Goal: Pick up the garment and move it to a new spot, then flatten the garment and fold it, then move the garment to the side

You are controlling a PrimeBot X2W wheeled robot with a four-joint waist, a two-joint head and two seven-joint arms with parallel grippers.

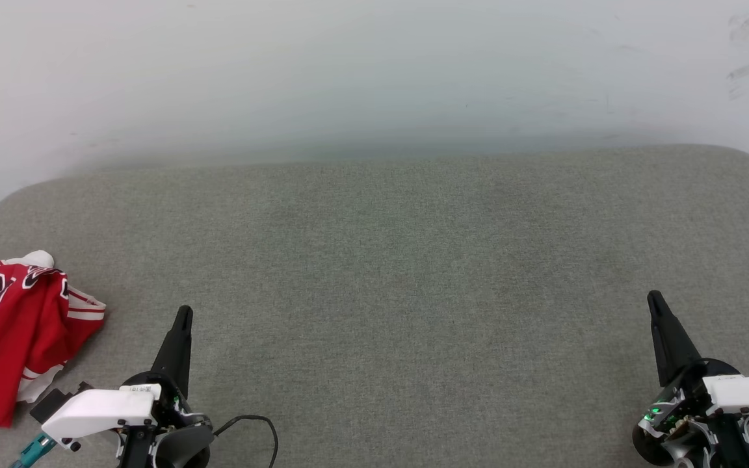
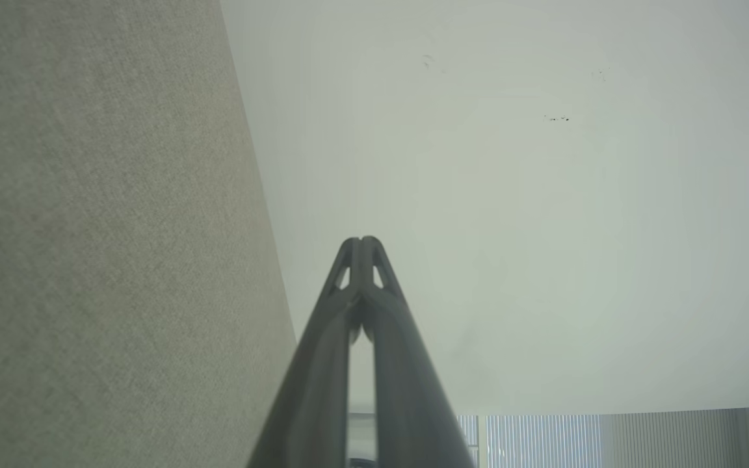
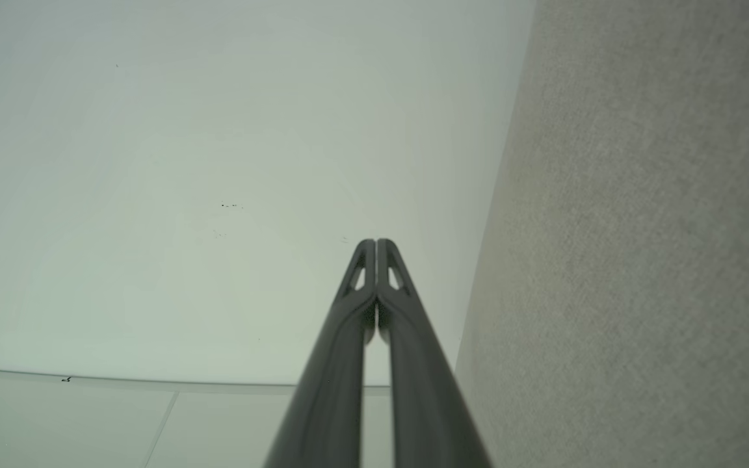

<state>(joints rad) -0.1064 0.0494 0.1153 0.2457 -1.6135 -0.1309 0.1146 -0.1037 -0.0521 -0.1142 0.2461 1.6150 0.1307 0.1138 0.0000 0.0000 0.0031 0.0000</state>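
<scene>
The garment, a red jersey with white sleeves, striped trim and black white-outlined characters, lies crumpled at the left edge of the grey cushion in the head view. My left gripper is just right of it, apart from the cloth, fingers pressed together and empty. Far across at the lower right, my right gripper is also shut on nothing. In the left wrist view the left gripper points at the pale wall with tips touching. The right gripper looks the same in the right wrist view.
A pale wall rises behind the cushion. A black cable loops by my left wrist. The cushion's rounded corners fall away at the far left and far right. Grey fabric fills one side of each wrist view.
</scene>
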